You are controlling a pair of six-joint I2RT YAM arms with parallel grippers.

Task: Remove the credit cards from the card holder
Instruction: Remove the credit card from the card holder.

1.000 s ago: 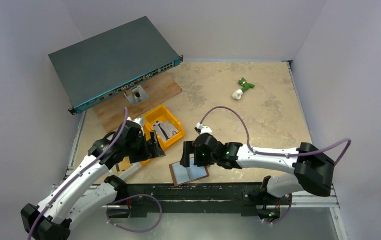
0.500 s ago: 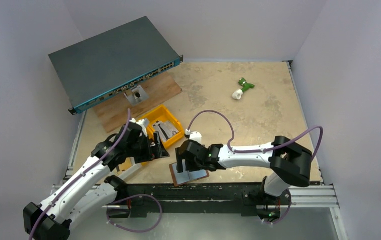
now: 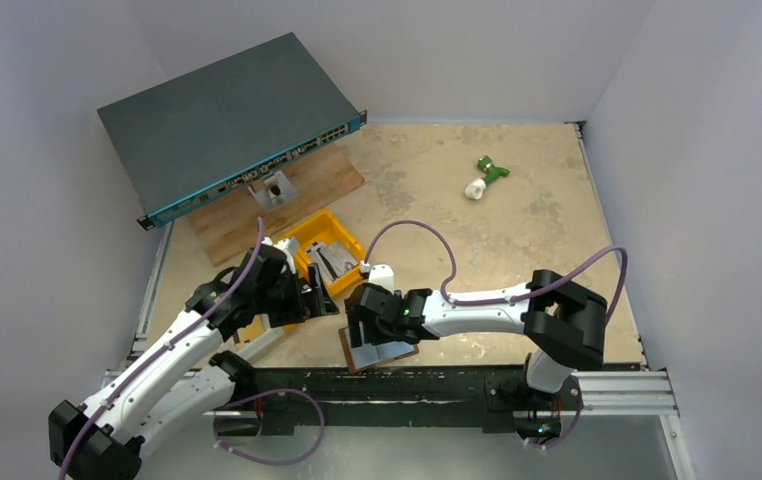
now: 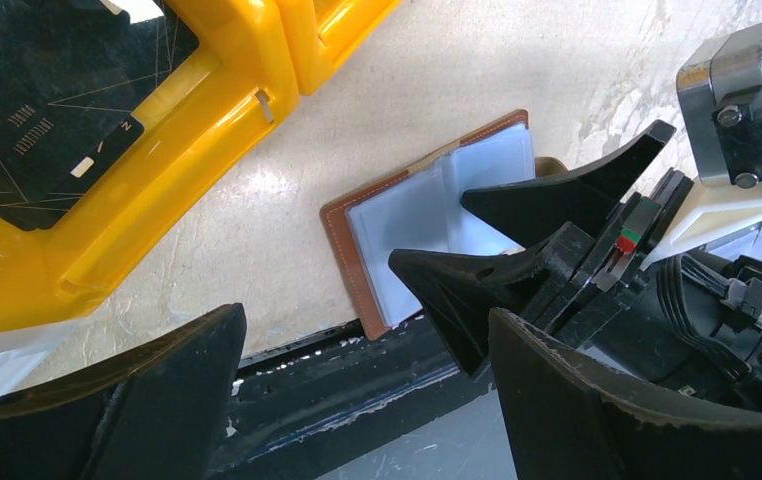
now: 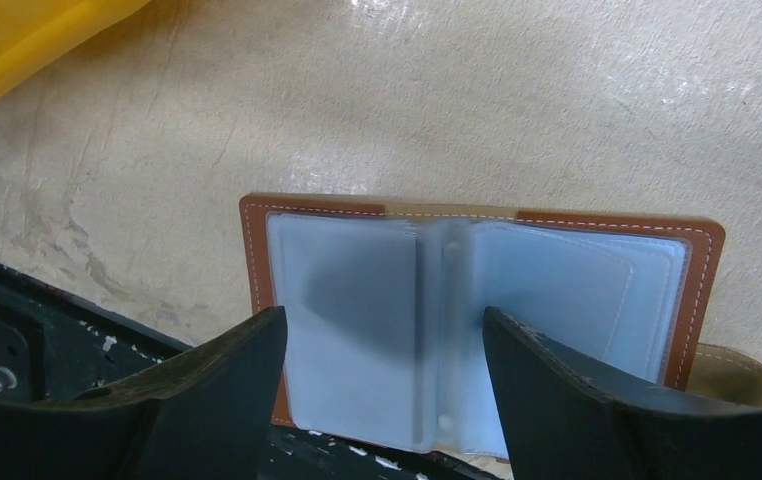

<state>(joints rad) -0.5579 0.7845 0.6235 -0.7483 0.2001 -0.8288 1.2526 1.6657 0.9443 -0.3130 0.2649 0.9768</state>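
Observation:
The card holder (image 3: 385, 353) lies spread open near the table's front edge, its brown leather rim framing the inside. Pale grey-blue plastic sleeves (image 5: 357, 300) fill both halves, with a spine between them. My right gripper (image 5: 385, 320) hangs open just above the holder; its fingers (image 5: 227, 370) straddle the left half and the spine, and I cannot tell whether they touch it. In the top view that gripper (image 3: 362, 332) covers the holder's left part. My left gripper (image 4: 367, 320) is open and empty, a little to the left of the holder (image 4: 357, 250), beside the yellow bin.
A yellow bin (image 3: 309, 232) with grey flat pieces stands just behind the grippers. Further back are a wooden board (image 3: 302, 190) and a tilted network switch (image 3: 227, 115). A green and white object (image 3: 485, 177) lies at the back right. The black front rail (image 3: 407, 385) borders the holder.
The right arm has swung left and come down over the open holder, and its jaws have narrowed. The left gripper has barely shifted.

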